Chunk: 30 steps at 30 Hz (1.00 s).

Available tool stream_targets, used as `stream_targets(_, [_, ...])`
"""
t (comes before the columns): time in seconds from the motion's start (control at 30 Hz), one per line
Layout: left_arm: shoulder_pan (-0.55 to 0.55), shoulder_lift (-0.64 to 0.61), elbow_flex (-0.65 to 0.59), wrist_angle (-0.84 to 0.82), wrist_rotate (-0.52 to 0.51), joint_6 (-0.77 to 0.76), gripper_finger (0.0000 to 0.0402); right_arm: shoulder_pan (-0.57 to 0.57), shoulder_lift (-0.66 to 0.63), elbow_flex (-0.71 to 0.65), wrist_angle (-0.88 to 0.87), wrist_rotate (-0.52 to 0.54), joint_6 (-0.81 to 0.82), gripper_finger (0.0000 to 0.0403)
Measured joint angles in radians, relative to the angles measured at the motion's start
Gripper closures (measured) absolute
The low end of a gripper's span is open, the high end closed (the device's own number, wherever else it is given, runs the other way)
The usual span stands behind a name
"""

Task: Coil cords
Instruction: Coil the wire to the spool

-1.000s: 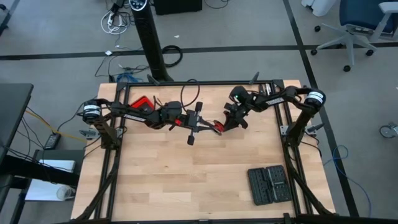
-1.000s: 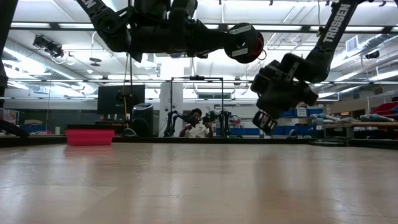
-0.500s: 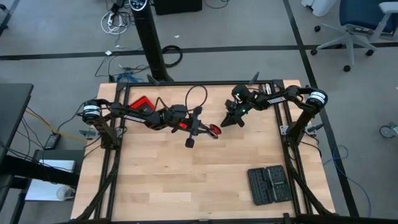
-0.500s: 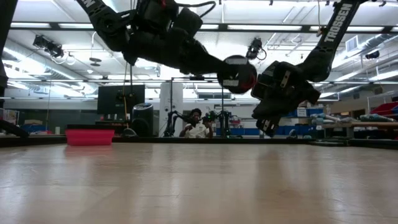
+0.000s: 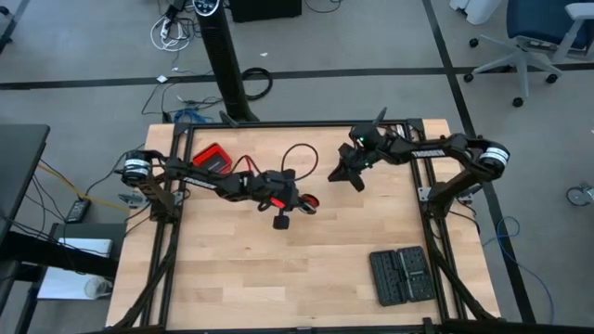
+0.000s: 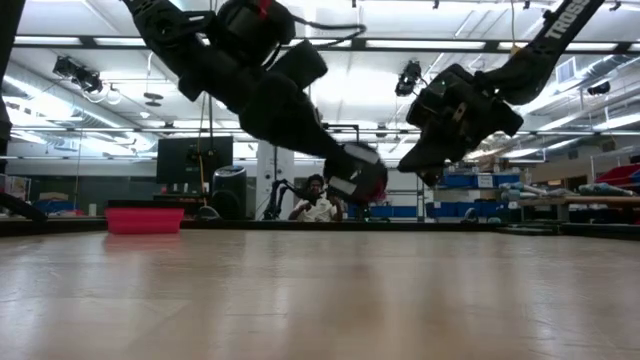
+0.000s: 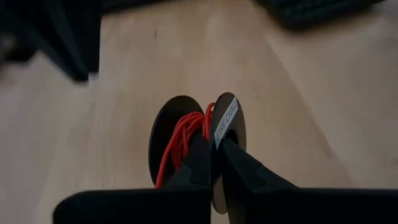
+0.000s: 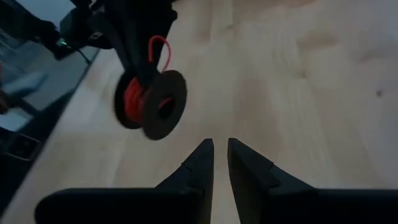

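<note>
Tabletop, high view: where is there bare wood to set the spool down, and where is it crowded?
Free: the near-left wood of the table, between the left frame rail and the black case. Crowded: the far middle, where the left gripper holds the spool of red wire, beside the right gripper, and by the red box.

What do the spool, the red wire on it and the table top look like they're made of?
Spool: probably matte black plastic, going by its thin flat discs and the paper label on the rim. Red wire: looks plastic-coated, with smooth, even-coloured thin strands. Table: light wood, likely sealed, showing plank seams, grain and a soft sheen. The left gripper pinches one disc.
</note>
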Motion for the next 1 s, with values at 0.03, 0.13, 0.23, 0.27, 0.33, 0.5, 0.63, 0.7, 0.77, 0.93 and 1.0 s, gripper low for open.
stream_targets(0.03, [-0.001, 0.0, 0.0, -0.023, -0.013, -0.021, 0.0387, 0.007, -0.006, 0.0, -0.001, 0.02, -0.006, 0.0353])
stream_targets(0.13, [-0.006, 0.0, 0.0, -0.076, -0.057, -0.084, 0.0388, 0.021, -0.016, 0.0, 0.003, 0.069, -0.02, 0.0353])
stream_targets(0.23, [-0.017, 0.0, 0.0, -0.111, -0.119, -0.129, 0.0388, 0.027, -0.023, 0.0, 0.015, 0.088, -0.024, 0.0353])
stream_targets(0.27, [-0.021, 0.0, 0.0, -0.12, -0.14, -0.139, 0.0389, 0.027, -0.025, 0.0, 0.018, 0.088, -0.024, 0.0353])
stream_targets(0.33, [-0.027, 0.0, 0.0, -0.137, -0.175, -0.152, 0.0389, 0.027, -0.026, 0.0, 0.026, 0.088, -0.021, 0.0353])
stream_targets(0.5, [-0.03, 0.0, 0.0, -0.194, -0.27, -0.175, 0.0389, 0.027, -0.023, 0.0, 0.033, 0.088, -0.021, 0.0353])
stream_targets(0.63, [-0.034, 0.005, 0.0, -0.227, -0.302, -0.153, 0.0389, 0.027, -0.022, 0.0, 0.034, 0.088, -0.02, 0.0353])
stream_targets(0.7, [-0.042, 0.014, 0.0, -0.225, -0.311, -0.122, 0.0389, 0.027, -0.022, 0.0, 0.034, 0.088, -0.02, 0.0353])
stream_targets(0.77, [-0.051, 0.028, 0.006, -0.219, -0.32, -0.078, 0.0389, 0.027, -0.022, 0.0, 0.034, 0.088, -0.02, 0.0353])
stream_targets(0.93, [-0.071, 0.061, 0.032, -0.217, -0.352, 0.0, 0.0389, 0.027, -0.022, 0.0, 0.033, 0.088, -0.019, 0.0353])
stream_targets(1.0, [-0.079, 0.071, 0.039, -0.22, -0.371, 0.031, 0.0389, 0.027, -0.022, 0.0, 0.032, 0.088, -0.019, 0.0353])
